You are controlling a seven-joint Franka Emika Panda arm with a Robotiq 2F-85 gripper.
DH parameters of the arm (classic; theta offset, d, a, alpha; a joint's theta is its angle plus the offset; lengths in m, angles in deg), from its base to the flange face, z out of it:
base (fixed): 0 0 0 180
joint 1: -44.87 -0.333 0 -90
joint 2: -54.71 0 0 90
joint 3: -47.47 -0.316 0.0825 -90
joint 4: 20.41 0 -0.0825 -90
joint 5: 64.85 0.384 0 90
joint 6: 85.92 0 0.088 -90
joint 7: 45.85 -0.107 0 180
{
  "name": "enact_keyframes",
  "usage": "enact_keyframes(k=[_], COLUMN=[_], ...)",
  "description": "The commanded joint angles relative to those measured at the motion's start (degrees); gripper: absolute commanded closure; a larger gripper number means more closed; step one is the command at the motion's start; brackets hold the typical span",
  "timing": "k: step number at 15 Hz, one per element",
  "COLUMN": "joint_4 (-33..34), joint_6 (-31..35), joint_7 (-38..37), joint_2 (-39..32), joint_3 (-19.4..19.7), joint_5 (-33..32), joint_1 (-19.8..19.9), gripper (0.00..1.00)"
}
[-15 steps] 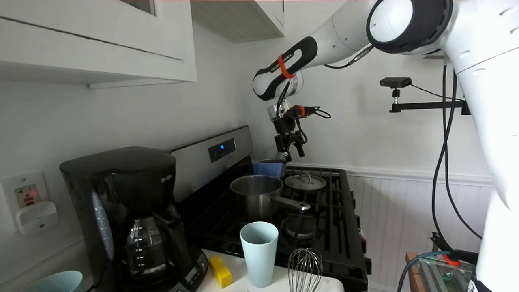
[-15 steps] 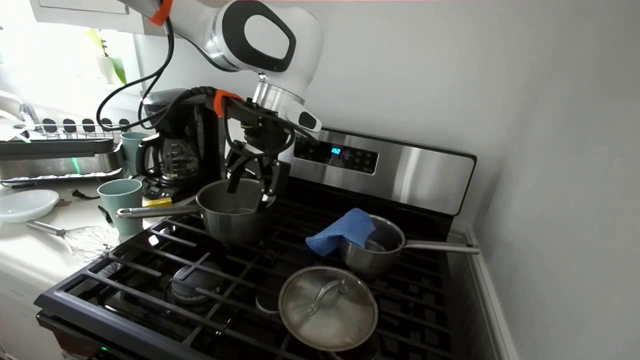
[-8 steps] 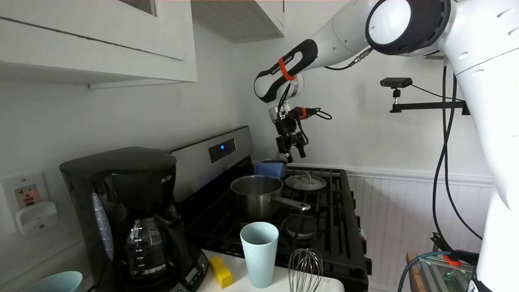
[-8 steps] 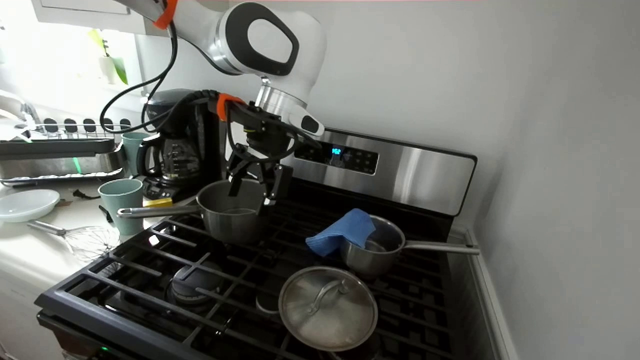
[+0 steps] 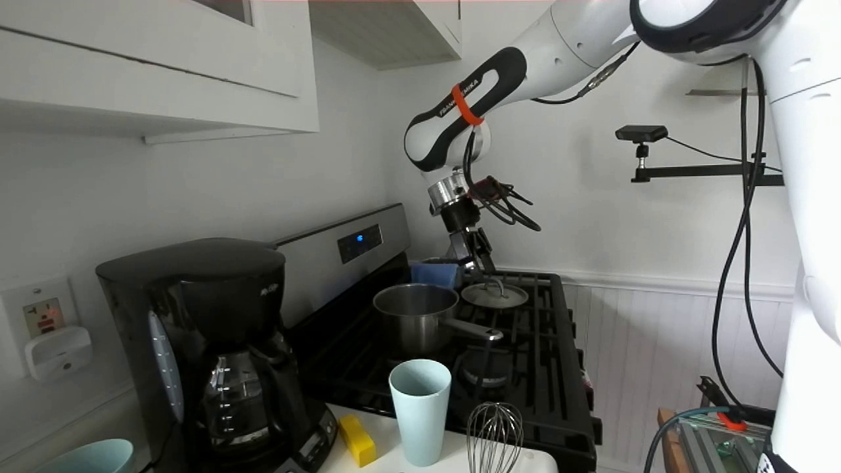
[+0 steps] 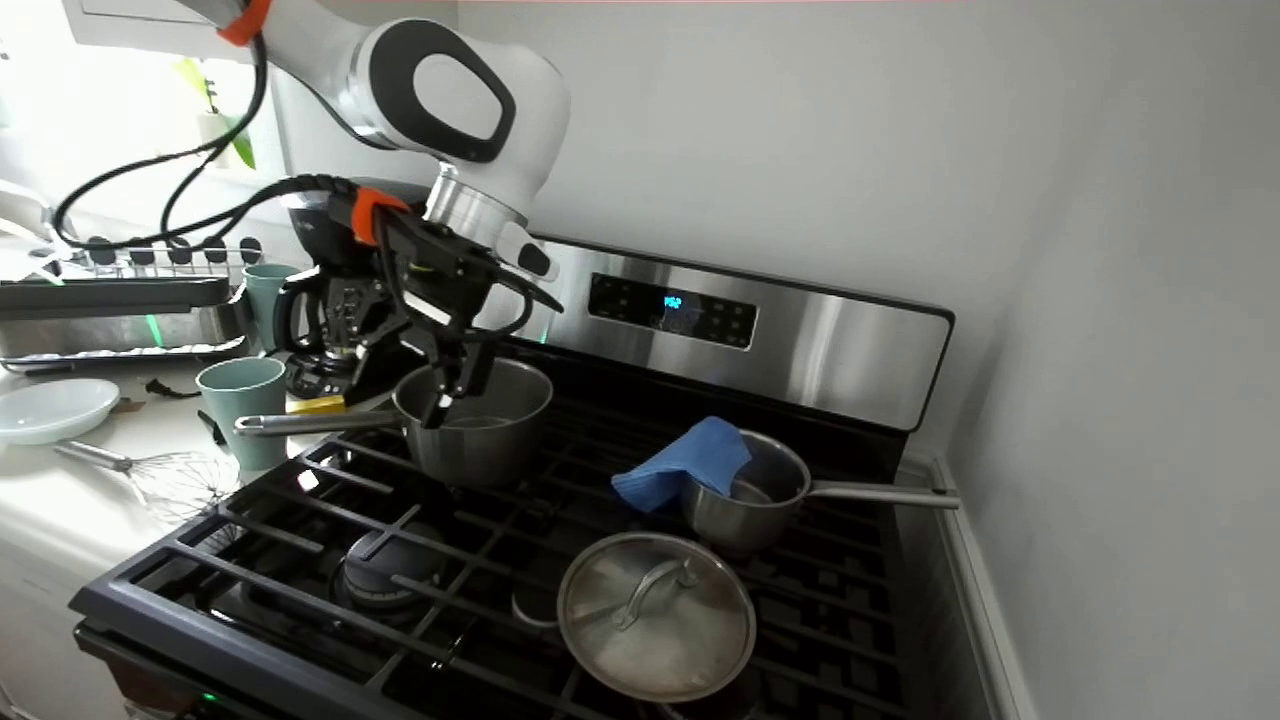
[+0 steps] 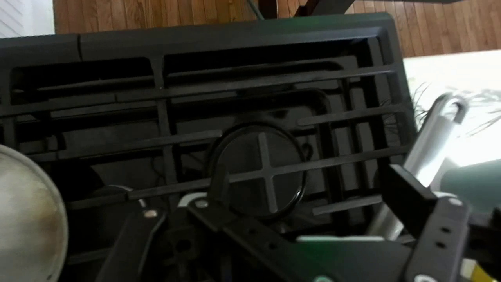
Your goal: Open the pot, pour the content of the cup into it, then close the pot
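One stove shows in all my views, and my arm reaches in over it from above. On the counter alongside stands the coffee maker. The pot sits open at the back of the stove, on the counter's side. Farther along, away from the counter, I have a saucepan. The lid rests flat on the stove just in front of the saucepan, apart from the pot. In the wrist view my gripper, above the stove, has its fingers spread, a wide gap between them, and one fingertip covers part of the pot's handle; how close it comes to the pot, I cannot tell from these angles. The cup stands upright on the counter near the stove's edge; I cannot see down to its bottom. Just beside it lies the whisk. A blue cloth hangs over the saucepan's rim, and a yellow block lies on the counter between coffee maker and cup.
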Motion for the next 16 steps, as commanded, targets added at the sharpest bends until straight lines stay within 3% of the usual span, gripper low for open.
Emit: enact_keyframes(k=[1,9,12,13,16], joint_4=[-11.78,-23.22,-25.12,-22.0,-23.14], joint_6=[4.32,15.59,19.72,16.42,18.38], joint_7=[4.75,7.96,8.07,6.97,6.97], joint_2=[9.14,18.33,19.33,16.77,17.35], joint_3=[-0.79,-2.09,-3.2,-2.11,-2.79], joint_5=[3.95,16.59,15.13,15.12,15.1], joint_1=[-1.46,-8.01,-10.92,-10.34,-11.64], gripper=[0.0,0.0,0.0,0.0,0.0])
